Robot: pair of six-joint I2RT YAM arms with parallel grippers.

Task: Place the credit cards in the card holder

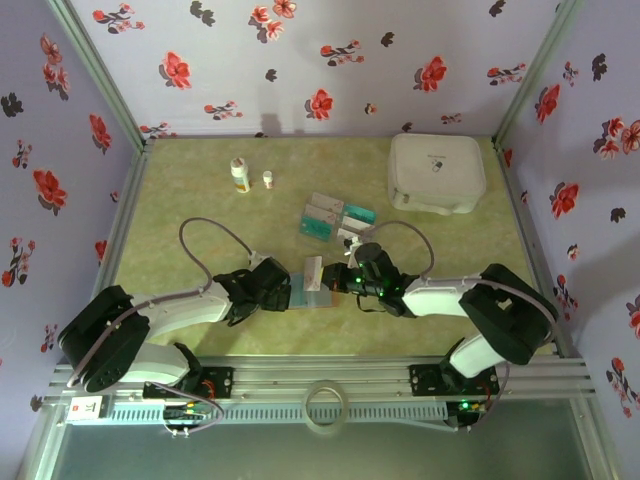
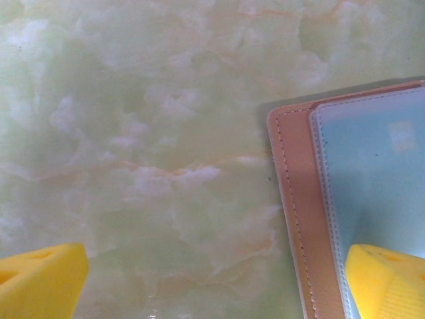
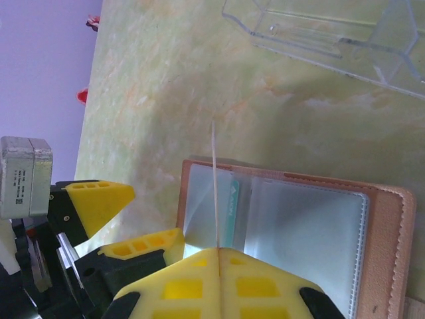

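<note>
Near the front middle of the surface (image 1: pixel 200 200), the card holder (image 1: pixel 306 296) is laid open between the two arms, its clear sleeves facing up. The right end effector (image 3: pixel 218 254) is clenched on a thin pale credit card (image 3: pixel 214 186), which is seen edge-on from the right wrist and is held roughly flat over the holder. A teal card (image 3: pixel 230 211) is seen tucked inside the holder's left sleeve. The pinkish-brown stitched border of the holder is seen from the left wrist, with a sleeve inside it.

The left end effector (image 2: pixel 212 286) is spread wide and grasps nothing. One yellow fingertip (image 2: pixel 40 279) is placed over the bare surface, and the other sits over the holder's sleeve; whether it touches the sleeve cannot be told.

Behind the holder, the other credit cards (image 1: pixel 322 218), teal and silver-grey, are grouped beside a clear plastic tray (image 3: pixel 332 33). A white rounded case (image 1: pixel 436 172) is set at the back right, and two small bottles (image 1: pixel 241 176) are stood at the back left, well apart from the holder.
</note>
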